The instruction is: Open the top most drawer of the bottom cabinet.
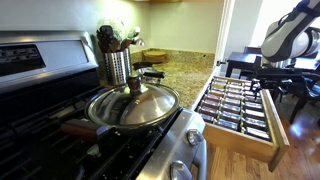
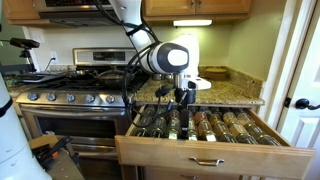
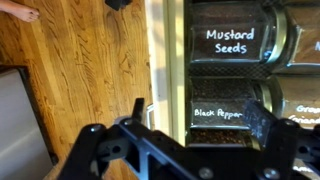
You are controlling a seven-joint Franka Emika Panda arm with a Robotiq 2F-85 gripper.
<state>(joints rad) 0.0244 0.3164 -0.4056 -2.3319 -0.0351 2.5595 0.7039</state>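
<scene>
The top most drawer (image 2: pixel 215 152) of the bottom cabinet stands pulled far out in both exterior views, its wood side (image 1: pixel 247 142) showing. Rows of small dark jars (image 2: pixel 200 125) fill it. A slim metal handle (image 2: pixel 207 161) sits on its front. The cabinet's speckled granite countertop (image 2: pixel 235 93) runs behind it. My gripper (image 2: pixel 183 97) hangs just above the drawer's front edge, open and holding nothing. In the wrist view my gripper's fingers (image 3: pixel 180 135) spread wide over the drawer's front edge (image 3: pixel 160 60) and the "Black Pepper" jar (image 3: pixel 218 113).
A steel stove (image 2: pixel 70 100) stands beside the cabinet, with a lidded pan (image 1: pixel 133 105) on it. A utensil holder (image 1: pixel 117 65) sits on the counter (image 1: pixel 185 70). A white door (image 2: pixel 305 100) is past the drawer. Wood floor (image 3: pixel 80 70) lies below the drawer front.
</scene>
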